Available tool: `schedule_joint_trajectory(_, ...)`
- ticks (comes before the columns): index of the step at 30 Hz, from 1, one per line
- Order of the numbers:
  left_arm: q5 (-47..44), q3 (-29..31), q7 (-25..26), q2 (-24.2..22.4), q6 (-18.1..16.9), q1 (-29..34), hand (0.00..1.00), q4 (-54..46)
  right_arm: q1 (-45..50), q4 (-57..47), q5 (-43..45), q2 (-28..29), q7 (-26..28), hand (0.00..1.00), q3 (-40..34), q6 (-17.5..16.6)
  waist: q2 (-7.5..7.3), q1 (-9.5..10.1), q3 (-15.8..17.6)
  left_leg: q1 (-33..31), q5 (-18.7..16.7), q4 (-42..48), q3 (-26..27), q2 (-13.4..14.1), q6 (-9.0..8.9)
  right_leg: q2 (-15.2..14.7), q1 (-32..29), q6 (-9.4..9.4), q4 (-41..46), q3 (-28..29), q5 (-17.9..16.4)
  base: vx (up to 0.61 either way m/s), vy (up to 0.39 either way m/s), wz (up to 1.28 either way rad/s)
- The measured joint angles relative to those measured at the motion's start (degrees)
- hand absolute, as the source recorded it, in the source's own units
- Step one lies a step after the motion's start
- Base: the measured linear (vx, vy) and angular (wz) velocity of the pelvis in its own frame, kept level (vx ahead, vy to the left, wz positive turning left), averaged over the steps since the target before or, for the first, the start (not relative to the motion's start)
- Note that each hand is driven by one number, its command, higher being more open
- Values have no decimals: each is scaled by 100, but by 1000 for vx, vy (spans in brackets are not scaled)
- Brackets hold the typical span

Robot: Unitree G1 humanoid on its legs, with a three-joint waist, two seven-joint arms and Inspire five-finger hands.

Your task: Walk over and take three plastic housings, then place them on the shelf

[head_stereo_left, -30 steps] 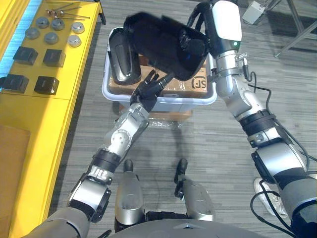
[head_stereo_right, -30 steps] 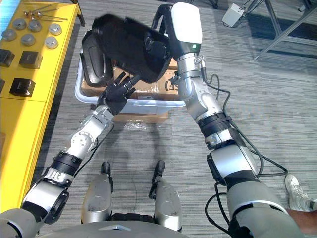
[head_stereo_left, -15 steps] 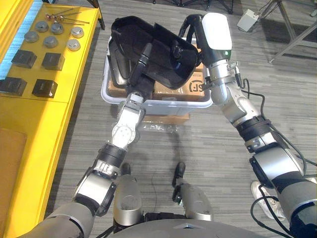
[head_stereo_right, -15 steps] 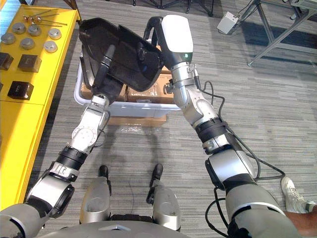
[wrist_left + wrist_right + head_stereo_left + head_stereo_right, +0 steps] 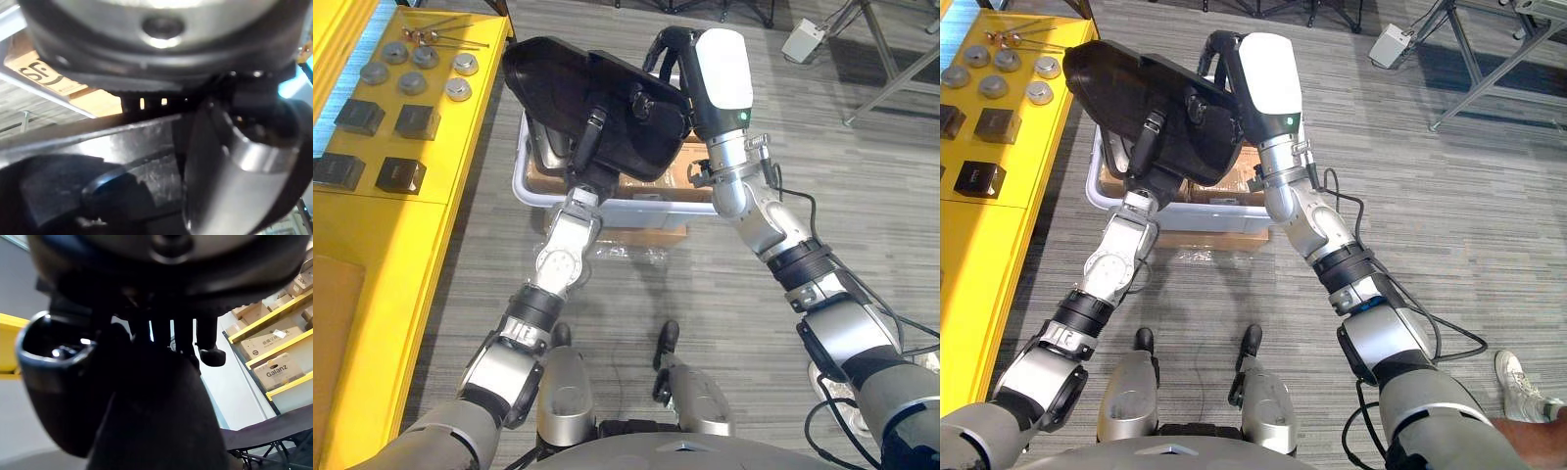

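Hands meet on one large black plastic housing [image 5: 553, 83], held in the air above the pale bin [image 5: 646, 202]. The left hand [image 5: 588, 157] comes in beneath it, its fingers [image 5: 596, 122] closing around the housing's edge to grip it. The right hand [image 5: 161, 279] is at the housing's opposite end, pressed close against it; whether it is clamped on or only bracing I cannot tell. The housing's long axis runs crosswise from one hand to the other. Its free end juts out past the left hand toward the yellow shelf [image 5: 372, 255], which lies off that hand's outer side and well apart from the right hand. The left hand is therefore the nearer one, and I judge that the coming move is a handover to that hand. A second housing [image 5: 537, 147] sits in the bin just below the left hand, beside a cardboard box [image 5: 700, 162].
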Motion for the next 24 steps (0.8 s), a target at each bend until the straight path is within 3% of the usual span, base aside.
schedule_joint_trajectory(6,131,-236,-87,8,-270,218,0,0,470,-290,144,148,-160,0,3,-26,20,-57,-293,34,5,-108,40,-11,-9,-4,-4,-1,-65,11,18,13,0,-2)
schedule_joint_trajectory(7,120,-285,-93,7,-285,322,0,-1,588,-290,143,185,-164,100,6,-30,29,-74,-392,38,5,-131,52,-10,-9,-4,-18,-3,-66,14,16,47,1,-6)
schedule_joint_trajectory(12,175,-375,-228,9,-228,440,0,-16,888,-423,144,189,-193,100,10,-203,36,-134,-479,159,88,-320,94,-30,-20,-19,-6,-8,-67,12,12,12,1,-3)
schedule_joint_trajectory(17,816,-327,-191,37,-243,489,0,-252,1143,-744,418,93,-159,100,-7,-218,94,-164,-566,351,262,-662,96,-76,-23,-44,27,-17,-68,-13,-1,0,0,0)
schedule_joint_trajectory(24,3467,189,364,47,-63,668,0,-1065,1383,-924,1353,81,278,100,-109,-155,186,-181,-937,635,349,-912,199,-92,-33,-46,132,-35,-74,-4,-16,1,2,-6)
